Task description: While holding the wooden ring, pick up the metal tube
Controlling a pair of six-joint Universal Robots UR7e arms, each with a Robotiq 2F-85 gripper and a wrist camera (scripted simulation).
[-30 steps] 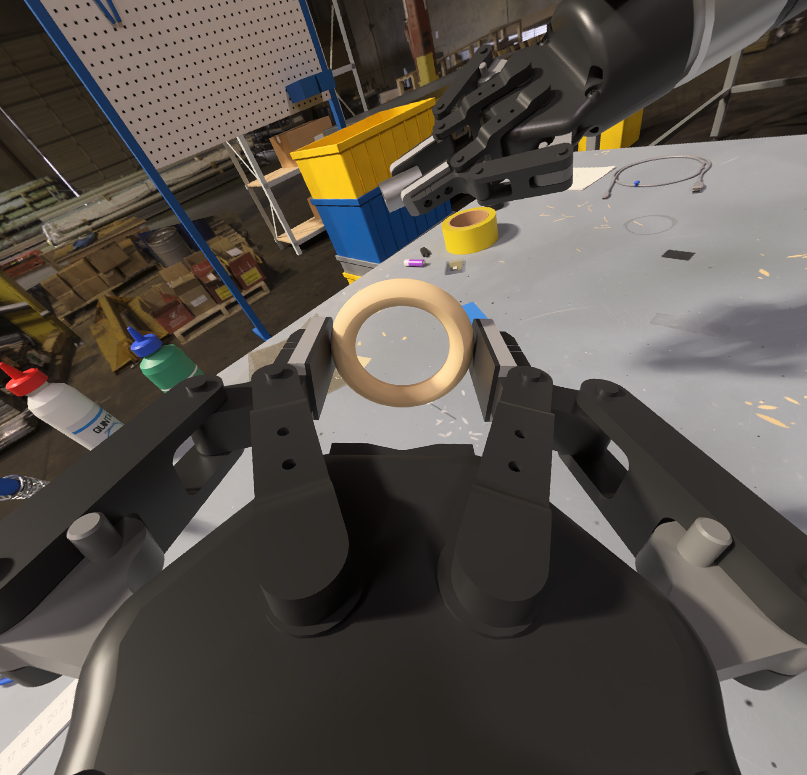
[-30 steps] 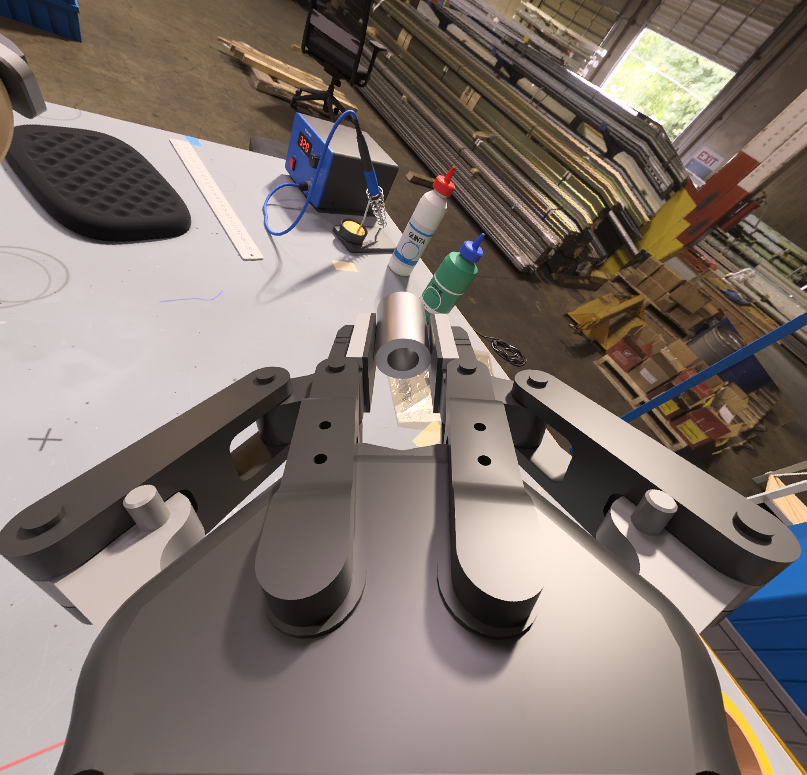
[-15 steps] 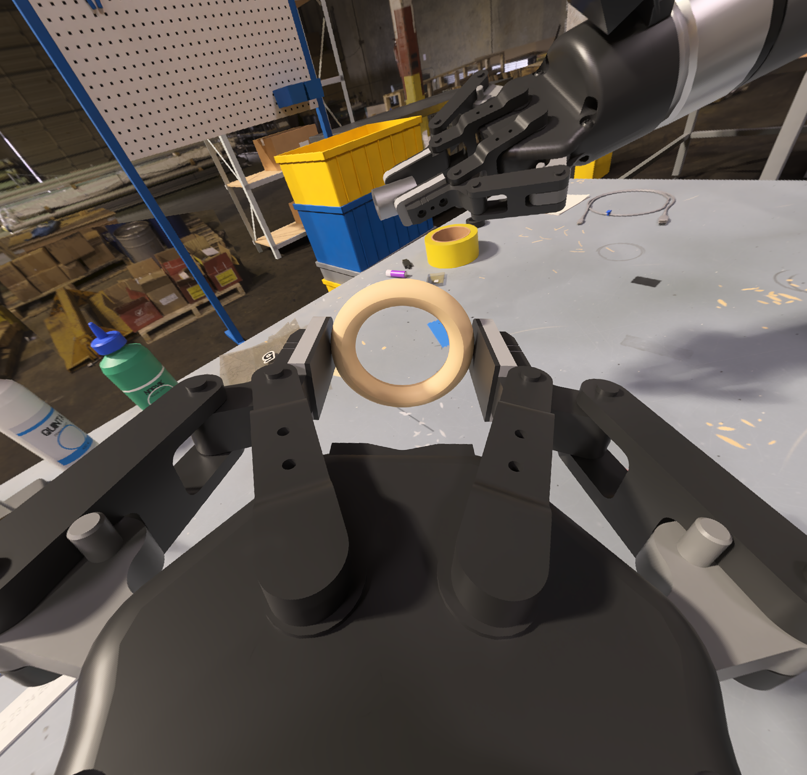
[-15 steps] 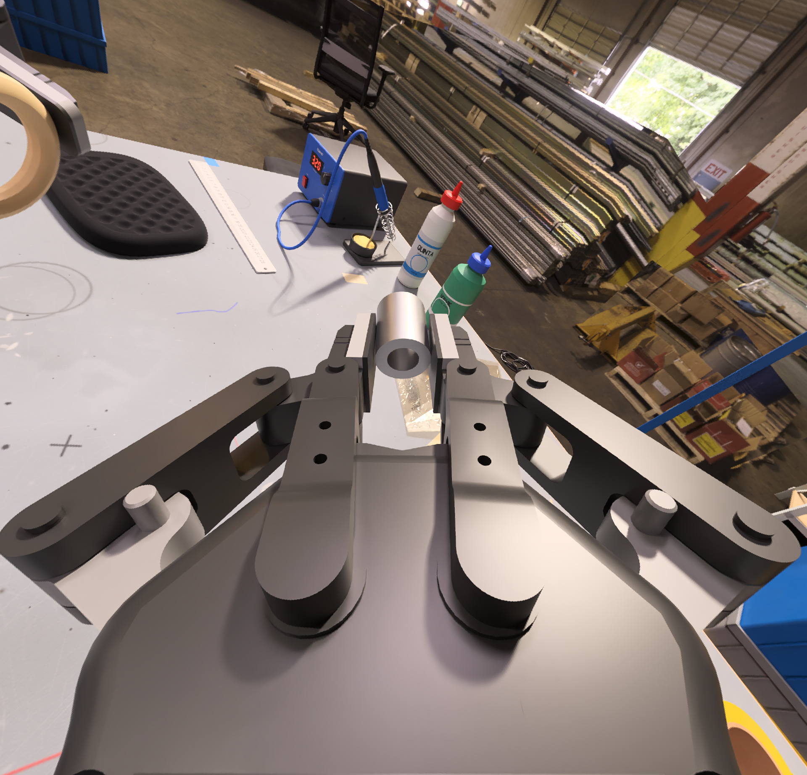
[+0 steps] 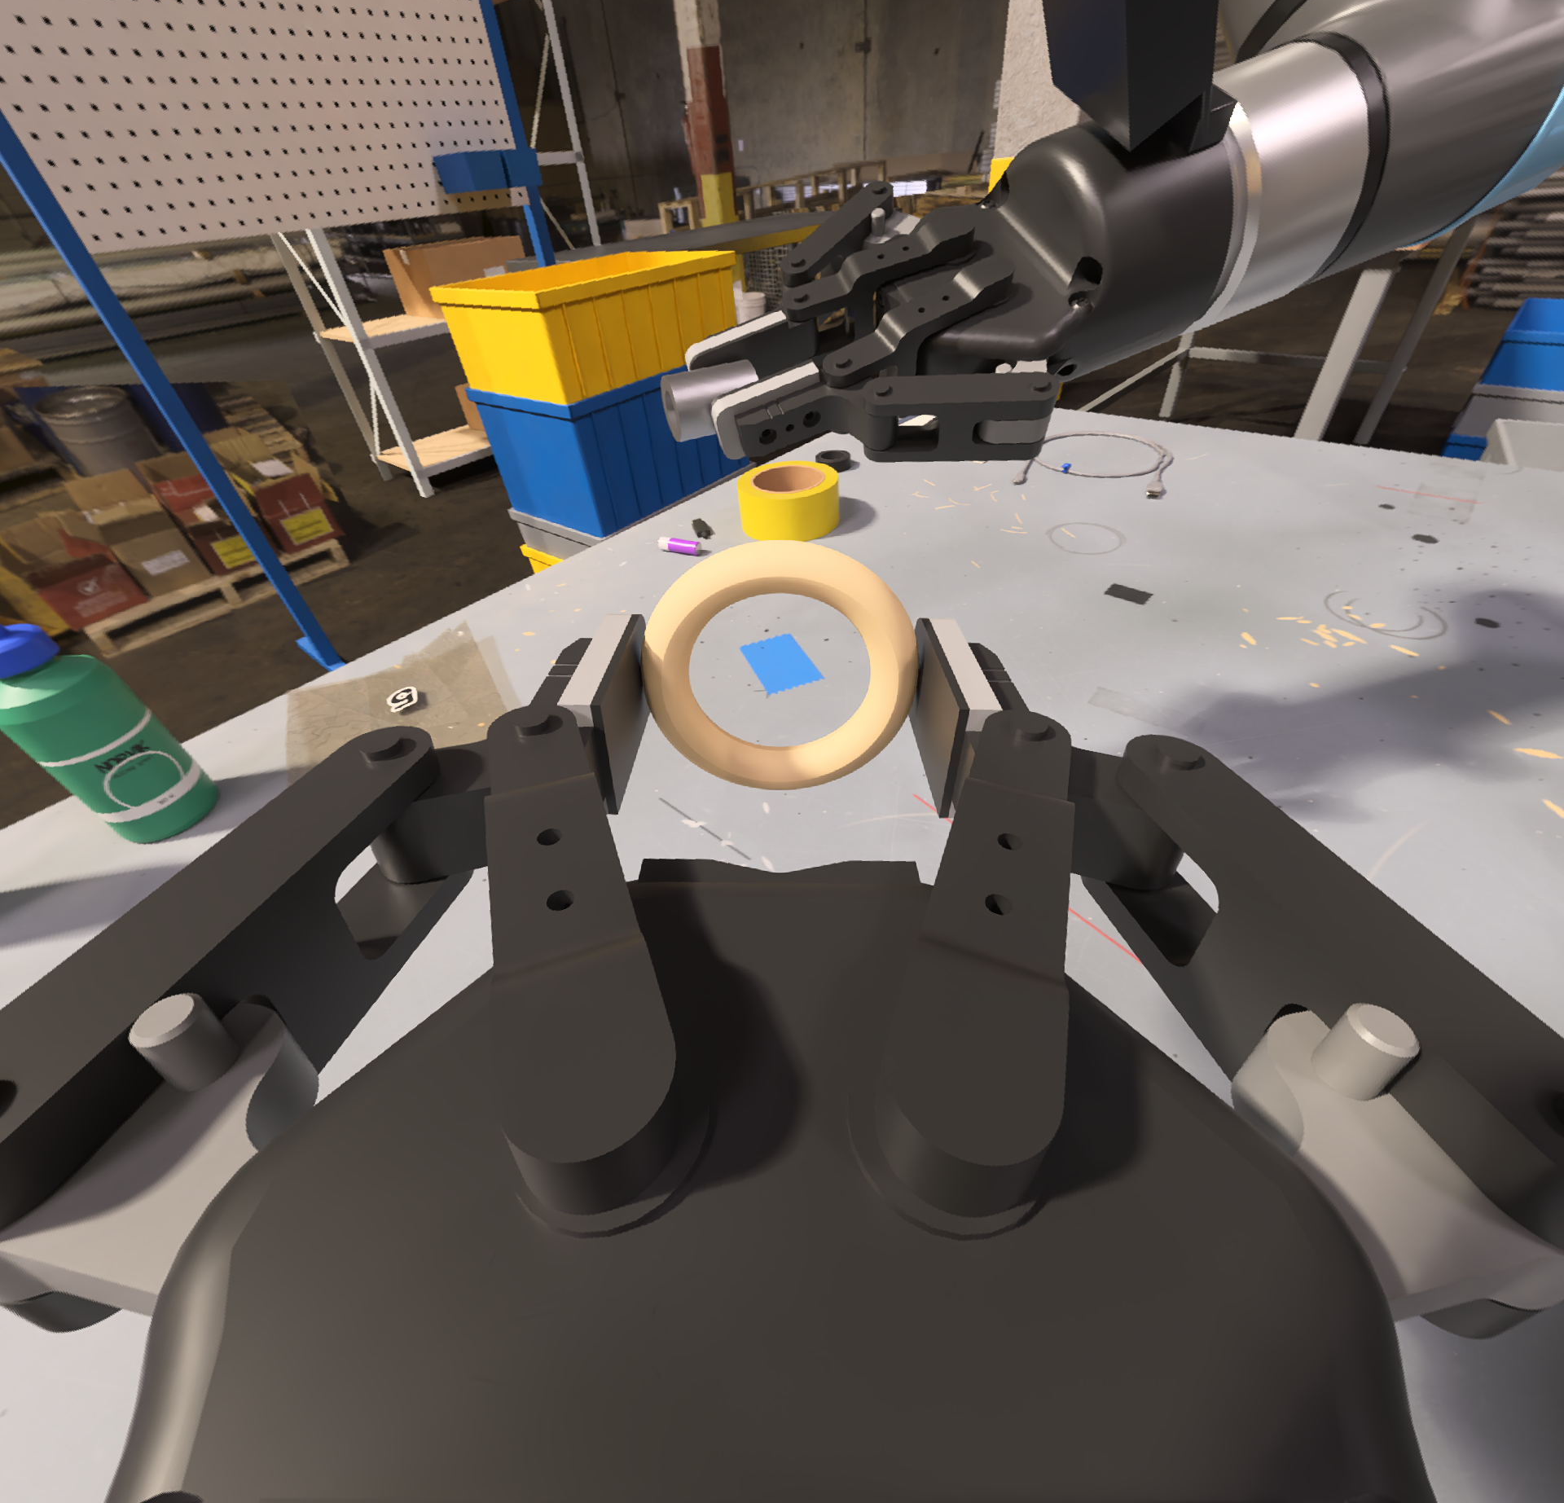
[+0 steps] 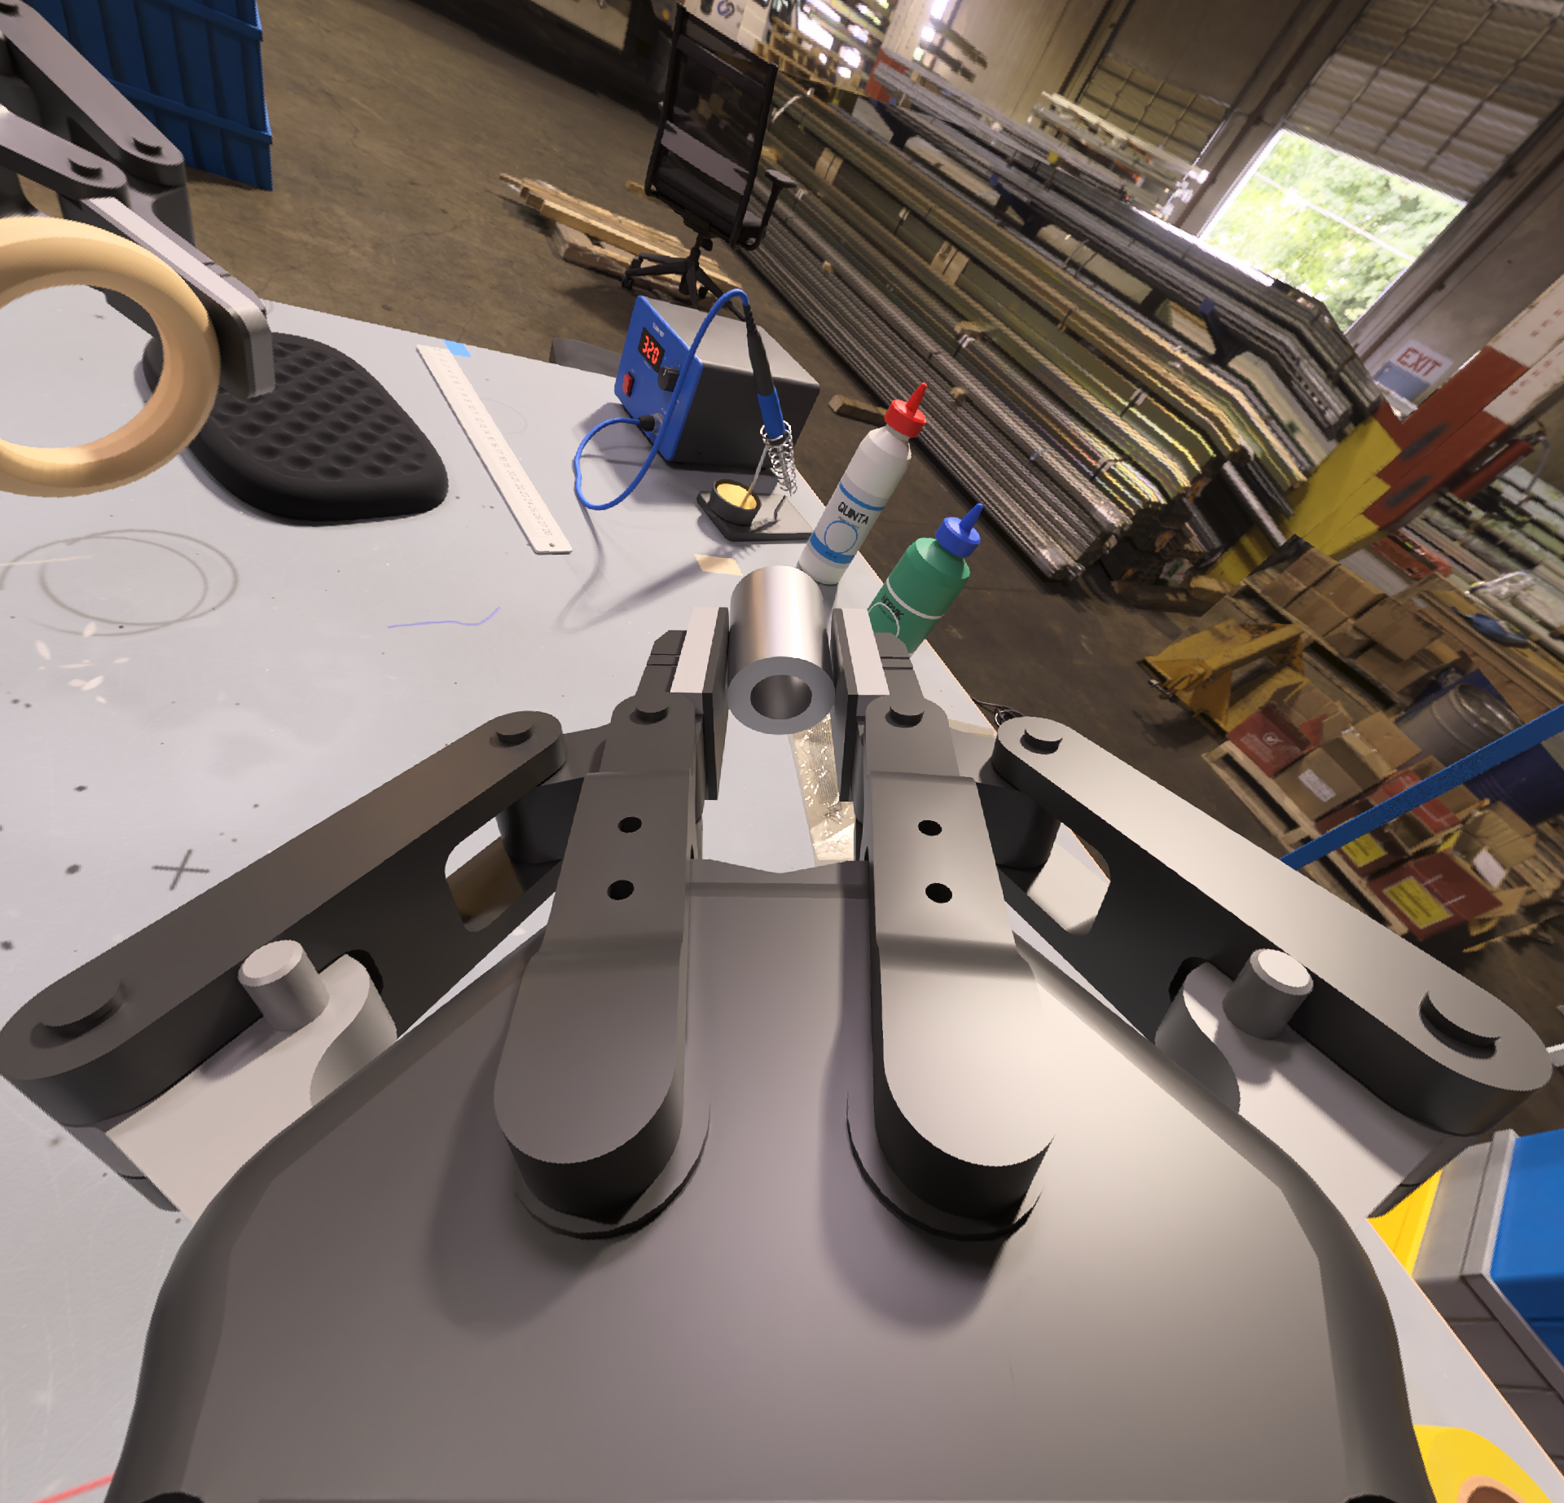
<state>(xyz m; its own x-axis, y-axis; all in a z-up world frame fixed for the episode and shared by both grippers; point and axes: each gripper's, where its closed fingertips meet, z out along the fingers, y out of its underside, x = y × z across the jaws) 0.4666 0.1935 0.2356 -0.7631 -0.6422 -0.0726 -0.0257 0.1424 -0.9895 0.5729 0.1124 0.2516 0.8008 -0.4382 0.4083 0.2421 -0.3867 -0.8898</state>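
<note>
My left gripper (image 5: 777,667) is shut on the pale wooden ring (image 5: 677,684), held upright above the grey table (image 5: 1185,701). My right gripper (image 6: 780,667) is shut on the short metal tube (image 6: 779,624), which lies along the fingers, lifted off the table. In the left wrist view the right gripper (image 5: 745,400) hangs in the air at the upper right with the tube (image 5: 698,400) sticking out of its tips. In the right wrist view the ring (image 6: 182,370) and a left finger (image 6: 220,311) show at the far left.
A yellow tape roll (image 5: 787,502), a blue tape patch (image 5: 780,665) and a cable (image 5: 1100,455) lie on the table. A green bottle (image 6: 918,586), a white bottle (image 6: 863,489), a blue soldering station (image 6: 677,379), a ruler (image 6: 491,438) and a black pad (image 6: 330,438) stand beyond. Yellow and blue bins (image 5: 592,387) stand past the edge.
Both grippers have risen and kept their hold. The ring has come further into the right wrist view. In the left wrist view the right gripper with the tube has shifted left and grown nearer.
</note>
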